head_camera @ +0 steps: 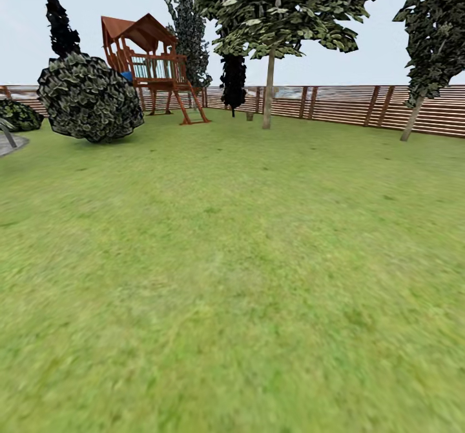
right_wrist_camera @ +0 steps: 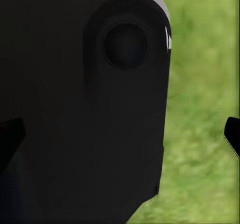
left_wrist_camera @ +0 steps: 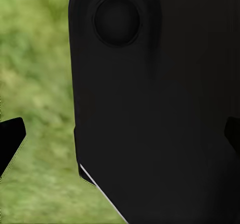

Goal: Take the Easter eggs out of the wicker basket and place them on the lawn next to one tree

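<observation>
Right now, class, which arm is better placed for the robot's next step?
Neither, I judge. The left pincer and right pincer both hang open, each facing a black body panel. Ahead lie lawn and the pale-trunked tree, so driving likely comes first.

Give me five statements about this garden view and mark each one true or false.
1. A wooden playset stands at the far left of the lawn. True.
2. A brick wall rings the garden. False: it is a brown slat fence.
3. A round dark bush sits left of the playset in the head view. True.
4. The pale-trunked tree stands in the middle of the lawn, far from the fence. False: it stands close to the fence at the far end.
5. The left gripper is shut. False: its two fingertips show at opposite edges of its wrist view, wide apart.
</observation>
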You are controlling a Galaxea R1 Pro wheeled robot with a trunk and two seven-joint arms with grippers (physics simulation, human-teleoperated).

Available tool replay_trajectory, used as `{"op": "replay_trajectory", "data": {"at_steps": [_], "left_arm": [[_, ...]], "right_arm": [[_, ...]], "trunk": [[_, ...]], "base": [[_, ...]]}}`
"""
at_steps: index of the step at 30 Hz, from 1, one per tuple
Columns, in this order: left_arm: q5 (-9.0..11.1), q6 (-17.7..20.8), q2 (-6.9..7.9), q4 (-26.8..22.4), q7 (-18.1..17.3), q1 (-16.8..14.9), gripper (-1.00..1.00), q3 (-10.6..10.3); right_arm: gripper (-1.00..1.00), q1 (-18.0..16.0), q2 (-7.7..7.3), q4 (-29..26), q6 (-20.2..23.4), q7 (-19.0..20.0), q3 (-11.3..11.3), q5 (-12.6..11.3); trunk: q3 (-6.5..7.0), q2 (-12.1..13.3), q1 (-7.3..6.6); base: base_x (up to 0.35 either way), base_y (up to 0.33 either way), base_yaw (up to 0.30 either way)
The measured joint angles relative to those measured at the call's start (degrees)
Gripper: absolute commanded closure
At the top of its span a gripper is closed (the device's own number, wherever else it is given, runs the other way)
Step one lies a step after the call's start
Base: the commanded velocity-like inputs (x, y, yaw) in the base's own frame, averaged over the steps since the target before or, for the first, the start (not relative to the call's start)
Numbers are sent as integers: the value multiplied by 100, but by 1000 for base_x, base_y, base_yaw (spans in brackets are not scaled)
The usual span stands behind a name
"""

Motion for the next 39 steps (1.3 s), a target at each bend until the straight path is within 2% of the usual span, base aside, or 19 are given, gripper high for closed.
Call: {"op": "replay_trajectory", "data": {"at_steps": [39], "left_arm": [[0, 0, -3, 0, 0, 0, -100, 0]], "right_arm": [[-100, 0, 18, 13, -2, 0, 2, 6]], "trunk": [[0, 0, 0]], "base": [[327, 0, 0]]}}
